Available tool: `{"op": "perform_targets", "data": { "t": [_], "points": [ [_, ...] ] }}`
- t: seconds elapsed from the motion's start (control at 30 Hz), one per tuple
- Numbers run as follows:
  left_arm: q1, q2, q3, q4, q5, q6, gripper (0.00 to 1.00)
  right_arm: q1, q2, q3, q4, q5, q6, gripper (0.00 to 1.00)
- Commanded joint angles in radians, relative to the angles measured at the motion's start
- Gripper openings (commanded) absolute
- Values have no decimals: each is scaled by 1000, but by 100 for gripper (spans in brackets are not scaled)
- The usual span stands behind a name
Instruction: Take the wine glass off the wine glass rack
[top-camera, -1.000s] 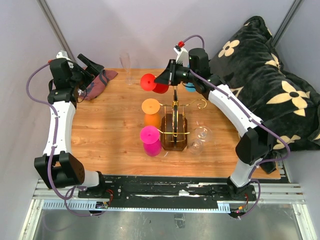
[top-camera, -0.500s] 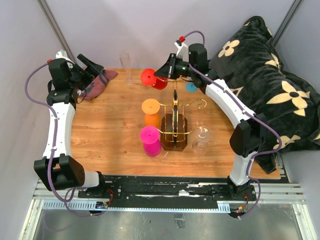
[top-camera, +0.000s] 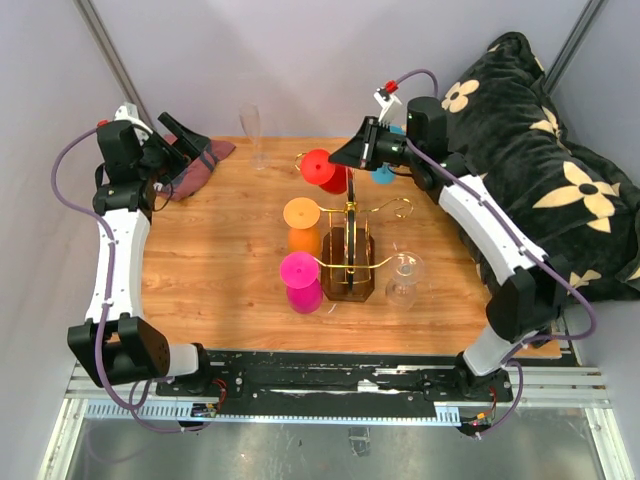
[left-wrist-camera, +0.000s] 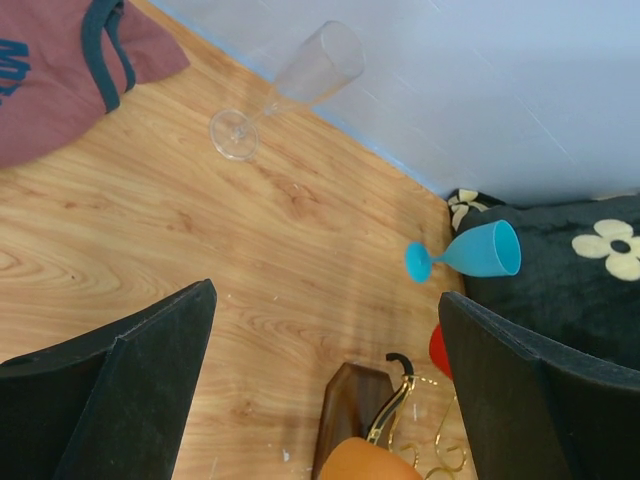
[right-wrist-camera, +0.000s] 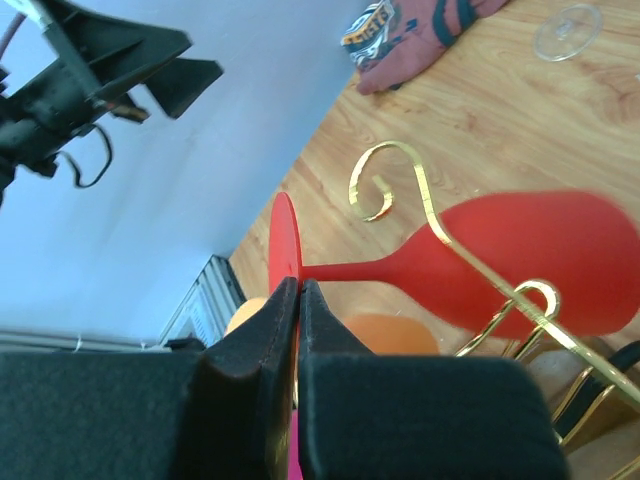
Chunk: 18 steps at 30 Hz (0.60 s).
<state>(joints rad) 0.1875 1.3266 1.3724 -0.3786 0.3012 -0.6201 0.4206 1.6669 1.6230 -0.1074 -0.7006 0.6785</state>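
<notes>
1. The right tool (right-wrist-camera: 298, 300) was clamped shut on the thin round foot of the red wine glass (right-wrist-camera: 520, 260). The glass lay on its side across the right half of the right wrist view.
2. A gold wire arm (right-wrist-camera: 430, 215) of the wine glass rack (top-camera: 348, 270) crossed the glass where stem meets bowl. I judged the step in hand to be the lift-off itself, with the glass not yet free.
3. The next move called for drawing the stem out past the wire's curled end without snagging (the pinch on so thin a foot looked easy to lose).
4. Only the top view showed the whole rack at mid-frame on the worktop (top-camera: 220, 260). It also showed the left tool (top-camera: 188, 140) at upper left, jaws wide and empty.
5. The left wrist view showed a blue glass (left-wrist-camera: 465, 255) standing upright at right of centre.
</notes>
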Motion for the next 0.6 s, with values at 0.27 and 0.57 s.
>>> {"op": "perform_targets", "data": {
  "t": [0.27, 0.57],
  "points": [
    [-2, -19, -54, -1, 74, -1, 100, 94, -17, 66, -28, -242, -15, 1],
    [-1, -23, -41, -29, 99, 13, 100, 146, 117, 230, -64, -282, -124, 1]
  ]
}}
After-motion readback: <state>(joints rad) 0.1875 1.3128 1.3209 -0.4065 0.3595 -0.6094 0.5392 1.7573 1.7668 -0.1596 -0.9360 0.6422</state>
